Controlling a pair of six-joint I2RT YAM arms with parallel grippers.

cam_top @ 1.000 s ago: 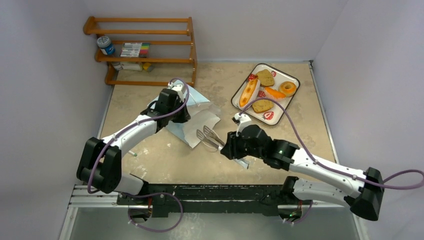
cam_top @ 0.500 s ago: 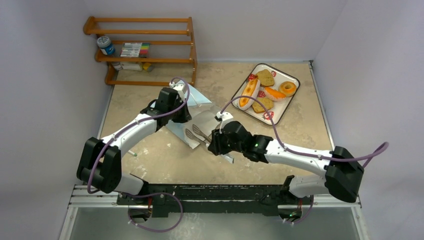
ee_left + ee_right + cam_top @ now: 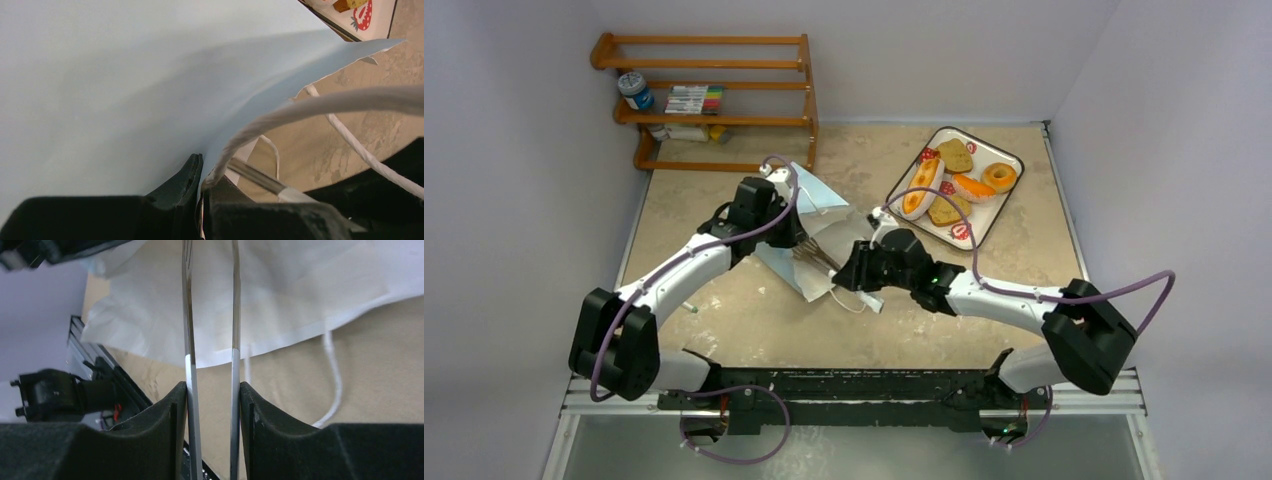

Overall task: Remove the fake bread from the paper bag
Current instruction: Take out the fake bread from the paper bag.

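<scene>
Several pieces of fake bread (image 3: pixel 954 156) lie on the tray (image 3: pixel 989 150) at upper right, while the left gripper (image 3: pixel 200 172) pinches the rim of the paper bag (image 3: pixel 125 75) at centre and the right gripper (image 3: pixel 212 390), clamping tongs (image 3: pixel 188 315), aims into its mouth, probably for leftovers; next, reach deeper and squeeze.

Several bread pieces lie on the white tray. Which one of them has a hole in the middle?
The orange-tan doughnut, at the right end of the tray. It is a ring; every other piece there is solid.
</scene>
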